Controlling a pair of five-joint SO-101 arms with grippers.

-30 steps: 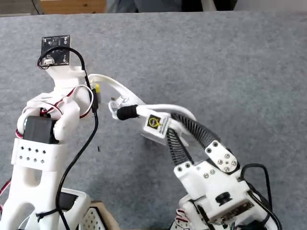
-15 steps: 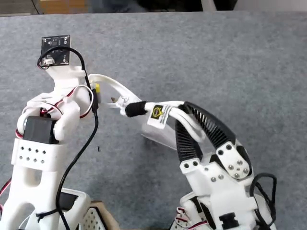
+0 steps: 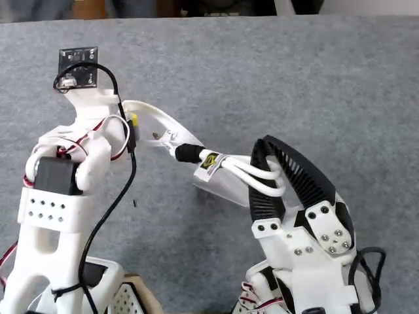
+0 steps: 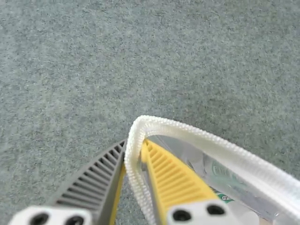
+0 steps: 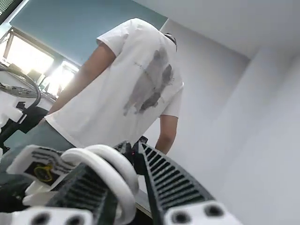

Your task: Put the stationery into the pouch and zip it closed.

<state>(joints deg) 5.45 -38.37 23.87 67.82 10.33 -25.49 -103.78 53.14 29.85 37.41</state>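
Observation:
A clear pouch [image 3: 226, 186] with a white zipper edge [image 3: 154, 116] is held up over the grey mat between the arms. My left gripper [image 3: 131, 125] is shut on that zipper edge [image 4: 140, 136], which is pinched between its grey and yellow fingers [image 4: 173, 180]; printed items show inside the pouch [image 4: 225, 180]. My right gripper [image 3: 265, 154] tilts upward and is shut on a looped white cable [image 3: 252, 171] with a yellow label. The cable's black plug [image 3: 189, 154] is at the pouch mouth. The cable loops [image 5: 101, 161] sit against the black ribbed fingers [image 5: 164, 180].
The grey mat [image 3: 314, 78] stretches wide to the far side and the right. The left arm's white body [image 3: 55, 196] and its black cable fill the near left. A perforated plate and a wooden edge [image 3: 134, 294] sit at the near edge.
The right arm has drawn back toward the near right and tipped its gripper upward. The cable's black plug has shifted slightly right. The left arm holds still on the zipper edge.

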